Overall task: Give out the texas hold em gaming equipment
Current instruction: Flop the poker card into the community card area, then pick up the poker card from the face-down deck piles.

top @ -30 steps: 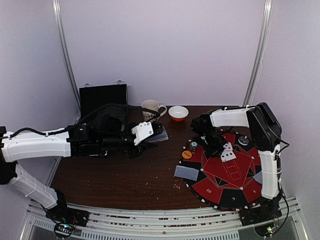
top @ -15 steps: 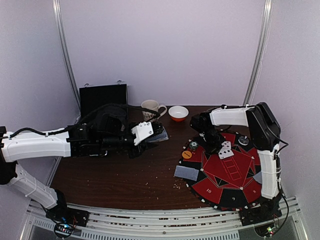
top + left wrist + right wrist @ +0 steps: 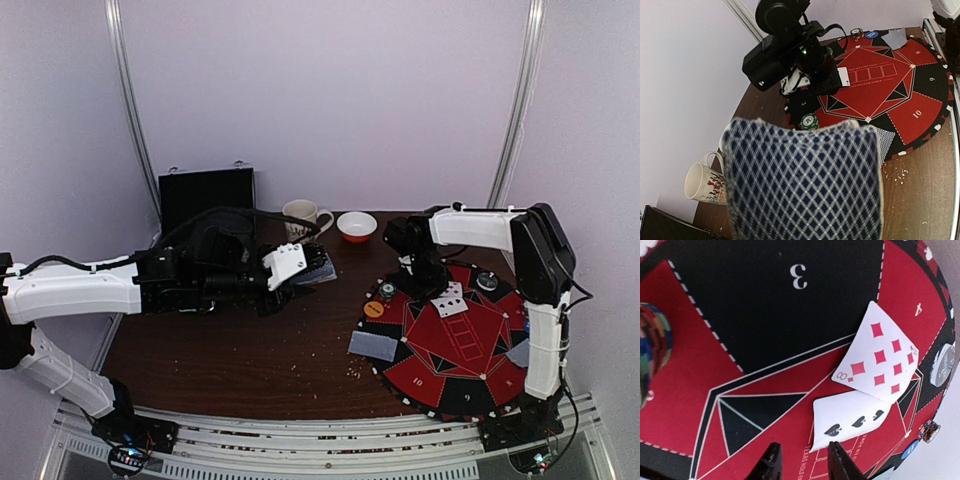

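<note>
My left gripper [image 3: 303, 270] hangs over the table's middle, shut on a deck of cards [image 3: 323, 270]. The deck's blue-and-white diamond back [image 3: 805, 185] fills the lower left wrist view and hides the fingers. My right gripper [image 3: 424, 284] hovers over the round red-and-black poker mat [image 3: 455, 350]. It is open [image 3: 802, 462] with nothing between its fingers. Just beside its tips lie two face-up cards [image 3: 452, 300]: an eight of diamonds [image 3: 880, 357] overlapping a spade card [image 3: 855, 422]. A green-white chip [image 3: 386, 291], an orange chip [image 3: 373, 309] and a black chip [image 3: 487, 282] rest on the mat's rim. Face-down cards lie at the mat's left edge [image 3: 374, 346] and right edge [image 3: 517, 353].
A patterned mug [image 3: 303, 216] and an orange-and-white bowl [image 3: 357, 226] stand at the table's back. An open black case [image 3: 207, 195] stands at the back left. Crumbs dot the brown table [image 3: 250, 350] near the mat.
My right gripper has opened and drawn back toward the far edge of the mat, leaving the two face-up cards lying on it. The left arm and its deck have not moved.
</note>
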Available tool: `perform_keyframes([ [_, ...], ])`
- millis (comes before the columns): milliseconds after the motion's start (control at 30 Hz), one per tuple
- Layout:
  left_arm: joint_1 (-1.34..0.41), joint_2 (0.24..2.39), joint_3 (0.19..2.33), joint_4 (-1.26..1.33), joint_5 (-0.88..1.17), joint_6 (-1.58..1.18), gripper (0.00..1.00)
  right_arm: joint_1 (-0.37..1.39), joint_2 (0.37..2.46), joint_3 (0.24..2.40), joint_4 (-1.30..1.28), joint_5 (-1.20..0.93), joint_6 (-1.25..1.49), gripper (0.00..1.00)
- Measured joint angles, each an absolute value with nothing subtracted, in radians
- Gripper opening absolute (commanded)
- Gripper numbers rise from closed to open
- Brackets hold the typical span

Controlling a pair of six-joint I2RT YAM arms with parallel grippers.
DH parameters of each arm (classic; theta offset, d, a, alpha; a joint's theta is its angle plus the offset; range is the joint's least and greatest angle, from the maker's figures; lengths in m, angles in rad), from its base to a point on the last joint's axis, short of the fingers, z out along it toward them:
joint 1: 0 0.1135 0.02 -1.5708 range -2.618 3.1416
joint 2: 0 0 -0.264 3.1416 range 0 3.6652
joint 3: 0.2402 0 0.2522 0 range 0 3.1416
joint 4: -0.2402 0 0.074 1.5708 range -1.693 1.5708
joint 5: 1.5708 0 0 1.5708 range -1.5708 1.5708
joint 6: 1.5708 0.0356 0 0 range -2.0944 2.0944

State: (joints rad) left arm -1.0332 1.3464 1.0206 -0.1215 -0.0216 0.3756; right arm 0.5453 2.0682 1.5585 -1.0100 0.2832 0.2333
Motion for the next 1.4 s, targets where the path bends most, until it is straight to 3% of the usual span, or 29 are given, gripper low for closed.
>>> perform_keyframes([
  [100, -1.033, 1.346, 1.021, -0.121, -0.020, 0.376, 0.35, 0.546, 1.993, 1.557, -1.010, 0.252, 0.240, 0.53],
  [167, -1.033, 1.346, 1.021, -0.121, -0.019, 0.376, 0.35, 0.546, 1.927, 1.556, -1.004, 0.230, 0.244, 0.71],
  [233, -1.033, 1.346, 1.021, -0.121, -0.018, 0.376, 0.35, 0.546, 1.837, 1.555, -0.988, 0.188, 0.241, 0.96],
  [267, -1.033, 1.346, 1.021, -0.121, -0.018, 0.376, 0.35, 0.546, 1.785, 1.555, -0.974, 0.155, 0.238, 1.00],
  [533, -1.033, 1.338, 1.021, -0.120, -0.003, 0.382, 0.35, 0.646, 1.344, 1.373, -0.561, -0.390, 0.274, 1.00],
  [667, -1.033, 1.338, 1.021, -0.121, 0.002, 0.386, 0.35, 0.712, 1.293, 1.274, -0.322, -0.566, 0.373, 1.00],
  [967, -1.033, 1.332, 1.021, -0.120, 0.009, 0.388, 0.35, 0.775, 1.383, 1.217, -0.086, -0.616, 0.497, 0.97],
  [1400, -1.033, 1.320, 1.015, -0.106, 0.026, 0.388, 0.35, 0.826, 1.467, 1.217, -0.051, -0.667, 0.477, 0.96],
])
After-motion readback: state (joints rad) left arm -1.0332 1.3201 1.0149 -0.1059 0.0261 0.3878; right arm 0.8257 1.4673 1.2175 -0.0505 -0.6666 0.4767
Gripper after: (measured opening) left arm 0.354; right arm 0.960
